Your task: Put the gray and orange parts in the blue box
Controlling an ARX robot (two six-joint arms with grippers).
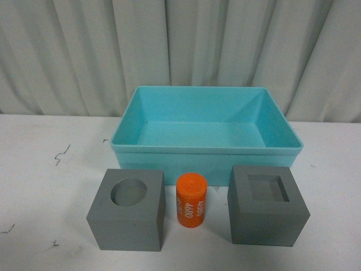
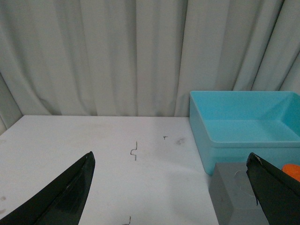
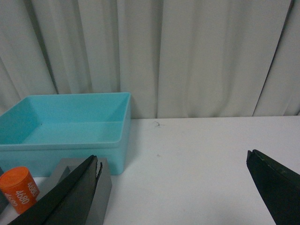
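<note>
Closest to you in the front view, three parts stand in a row on the white surface (image 1: 45, 180). At the left is the gray cube with the round recess (image 1: 128, 210), recess facing up. In the middle, the orange cylinder (image 1: 191, 200) stands upright with white digits down its side. It is close to the left cube and touches neither cube. At the right sits the gray cube with the square recess (image 1: 267, 205), also recess up.

Just behind the row you have the blue box (image 1: 169, 161), its long front wall facing the parts. All three parts are outside it, on the surface. A few small dark marks (image 1: 61, 153) dot the surface at the left, and a pale pleated curtain (image 1: 67, 51) hangs behind the box.

In the left wrist view, the left tool (image 2: 169, 157) is spread wide and released, with only bare surface between its dark fingers. A corner of a gray cube, a sliver of the orange cylinder and the box show by one finger.

In the right wrist view, the right tool (image 3: 172, 156) is likewise released and wide, grasping nothing. The orange cylinder, part of a gray cube and the box show by one finger.
</note>
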